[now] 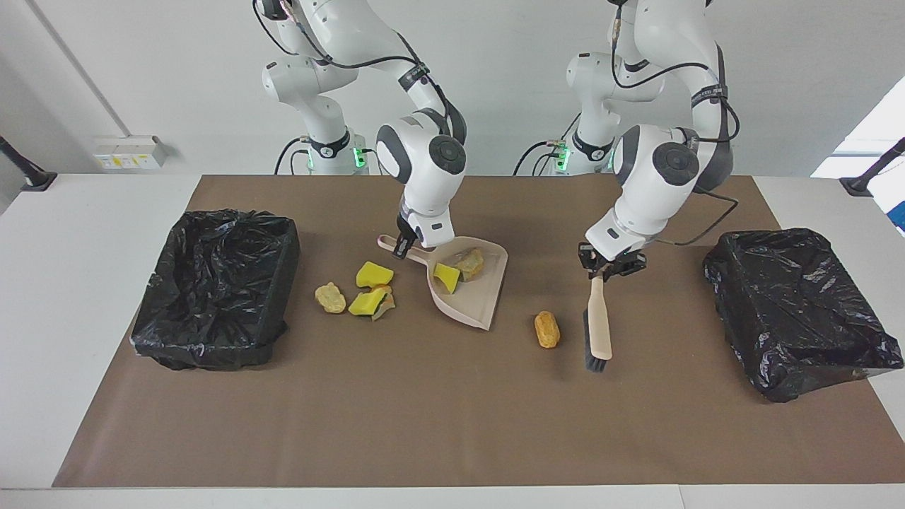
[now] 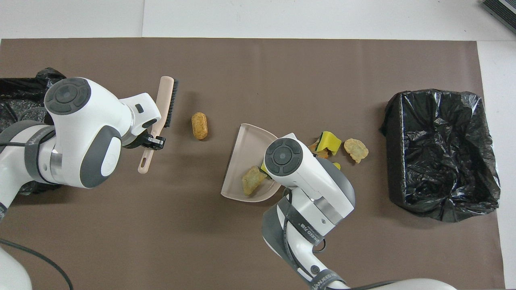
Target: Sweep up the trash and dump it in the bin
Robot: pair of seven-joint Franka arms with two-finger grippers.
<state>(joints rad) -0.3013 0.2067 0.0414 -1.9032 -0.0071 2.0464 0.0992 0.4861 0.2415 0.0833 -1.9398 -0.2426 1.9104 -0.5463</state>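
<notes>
Pink dustpan (image 1: pixel 470 286) flat on the brown mat (image 1: pixel 424 424), its handle pinched in the closed right gripper (image 1: pixel 403 246). Facing view: two trash pieces (image 1: pixel 463 268) already lie in the pan just below those jaws. A yellow-and-beige cluster (image 1: pixel 368 291) lies loose beside the pan, toward the nearer black-lined bin (image 1: pixel 215 290). Left gripper (image 1: pixel 604 267) closed on the brush (image 1: pixel 599 326) handle, bristles sideways above the mat; orange-brown oblong (image 1: pixel 546 329) just beside the brush.

Overhead view: oblong (image 2: pixel 199 125) between brush (image 2: pixel 161 121) and dustpan (image 2: pixel 246 161), path clear. Right arm hides part of the cluster (image 2: pixel 340 147). Second bin (image 2: pixel 441 153) open.

Judgement: partway; sweeping unfinished, dumping not started.
</notes>
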